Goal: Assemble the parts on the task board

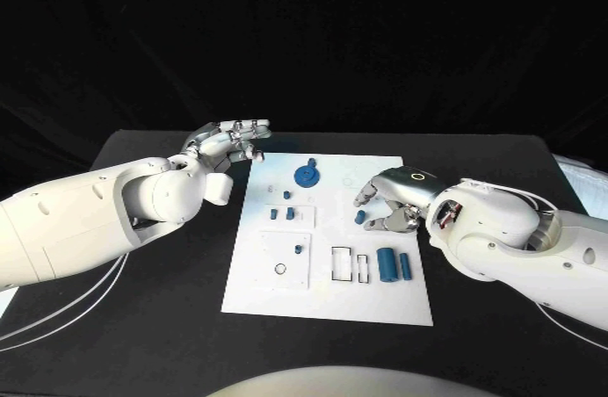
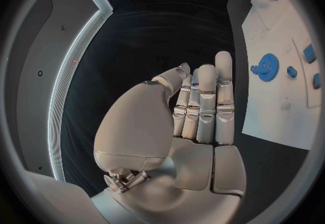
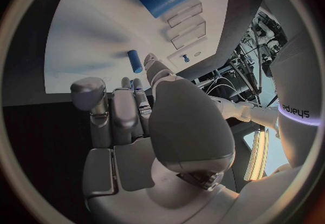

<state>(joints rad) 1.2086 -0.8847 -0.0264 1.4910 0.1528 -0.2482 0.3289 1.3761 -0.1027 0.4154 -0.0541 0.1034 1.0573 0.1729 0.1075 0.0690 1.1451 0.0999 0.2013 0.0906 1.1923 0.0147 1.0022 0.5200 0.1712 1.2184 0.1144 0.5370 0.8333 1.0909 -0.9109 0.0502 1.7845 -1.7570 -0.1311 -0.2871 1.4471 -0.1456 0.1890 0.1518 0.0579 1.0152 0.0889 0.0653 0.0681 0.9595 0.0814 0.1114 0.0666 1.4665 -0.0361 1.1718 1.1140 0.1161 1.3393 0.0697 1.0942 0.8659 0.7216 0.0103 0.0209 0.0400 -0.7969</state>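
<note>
Your right hand (image 1: 390,205) hovers over the right side of the white task board (image 1: 327,305), fingers curled downward above a small blue peg (image 1: 360,215) on the board; it is not held. Your left hand (image 1: 228,142) hangs off the board's far left corner, fingers straight and close together, holding nothing. The blue gear (image 1: 306,173) lies near the far edge, and the larger blue cylinder (image 1: 387,264) lies beside a thinner one near the right edge. These parts look like light, rigid, smooth plastic and likely to roll, so take each across its round sides, gently.
</note>
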